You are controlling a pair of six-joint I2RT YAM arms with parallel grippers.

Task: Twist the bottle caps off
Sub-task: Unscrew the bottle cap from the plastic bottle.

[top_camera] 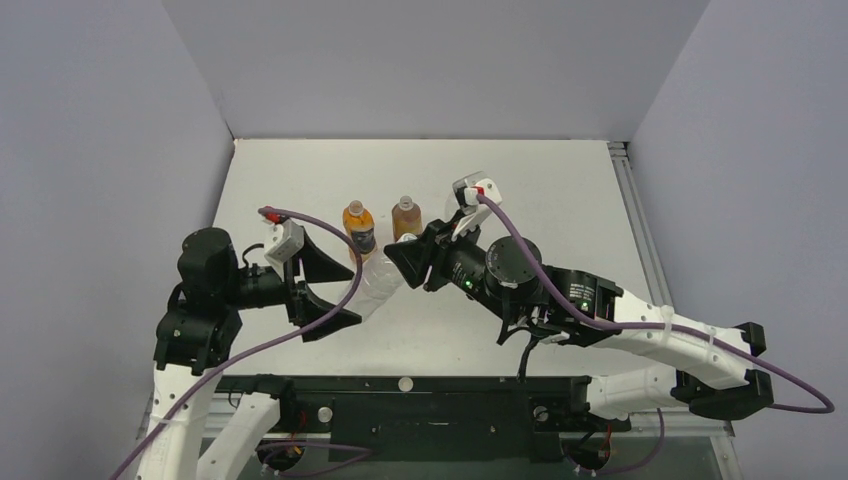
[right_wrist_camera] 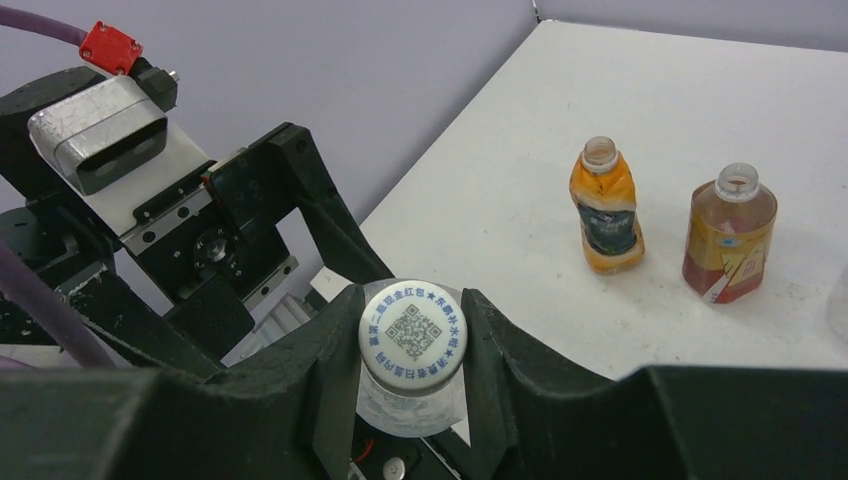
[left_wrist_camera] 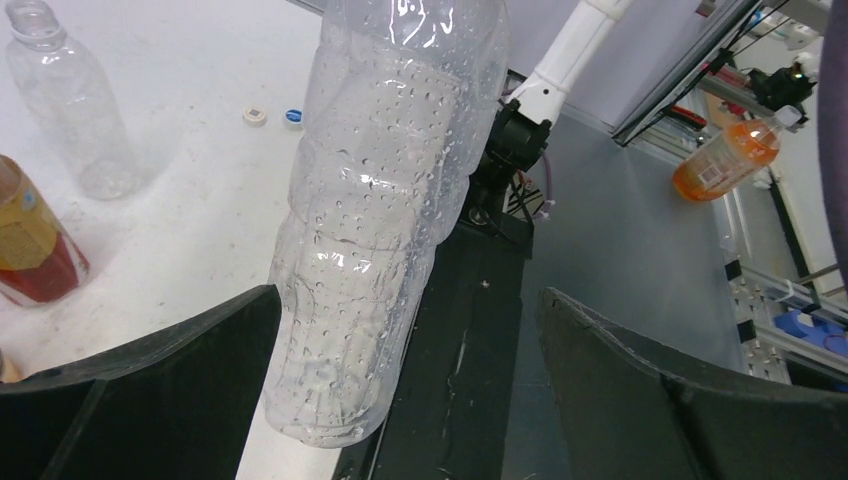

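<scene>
A clear bottle [top_camera: 376, 285] hangs tilted in the air between the two arms. My right gripper [right_wrist_camera: 413, 300] is shut on its white cap [right_wrist_camera: 413, 335], which carries blue print and a QR code. My left gripper [left_wrist_camera: 408, 300] is open, with the bottle's body [left_wrist_camera: 385, 200] between its fingers, close to the left finger [left_wrist_camera: 150, 380]. The orange bottle [right_wrist_camera: 605, 205] and the reddish-brown bottle [right_wrist_camera: 730, 235] stand upright on the table with open necks. A loose white cap [left_wrist_camera: 255, 116] and a blue cap [left_wrist_camera: 292, 117] lie on the table.
A second clear bottle [left_wrist_camera: 70, 110] stands uncapped on the table, beyond the reddish-brown bottle [left_wrist_camera: 30, 240]. The black base rail [top_camera: 400, 385] runs along the near table edge. Another orange bottle [left_wrist_camera: 725, 160] lies off the table at the right.
</scene>
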